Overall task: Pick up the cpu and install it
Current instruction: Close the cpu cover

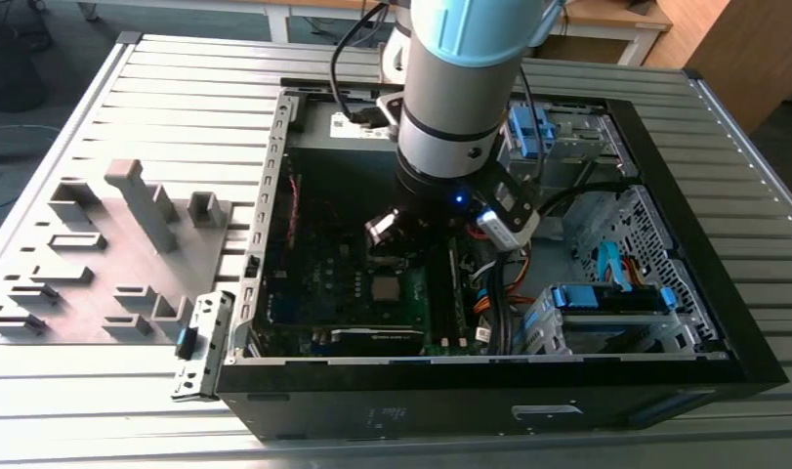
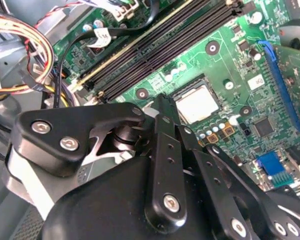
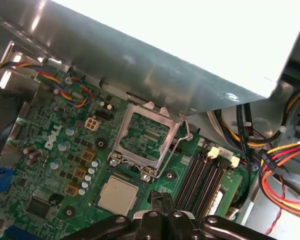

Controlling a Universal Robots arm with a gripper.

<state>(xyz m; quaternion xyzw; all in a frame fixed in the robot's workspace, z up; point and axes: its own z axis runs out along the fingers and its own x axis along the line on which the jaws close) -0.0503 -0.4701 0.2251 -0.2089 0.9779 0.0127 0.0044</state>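
Observation:
The cpu (image 3: 119, 195) is a small square chip with a silver top, lying flat in its socket on the green motherboard (image 3: 55, 165). It also shows in the second wrist view (image 2: 197, 103) and, as a tiny square, in the exterior view (image 1: 387, 286). The metal socket frame (image 3: 145, 134) stands swung open just beyond the chip, its lever (image 3: 188, 131) raised. My gripper (image 3: 161, 201) hangs shut a little above the board, beside the cpu and apart from it, with nothing between its fingers. In the second wrist view its tip (image 2: 163, 102) sits next to the chip's edge.
The arm (image 1: 454, 88) reaches down into the open computer case (image 1: 708, 322). Black memory slots (image 3: 200, 177) run beside the socket. Coloured cable bundles (image 3: 285, 165) and a grey metal box (image 3: 155, 75) crowd the board's far side. A grey fixture plate (image 1: 96, 254) lies at the exterior view's left.

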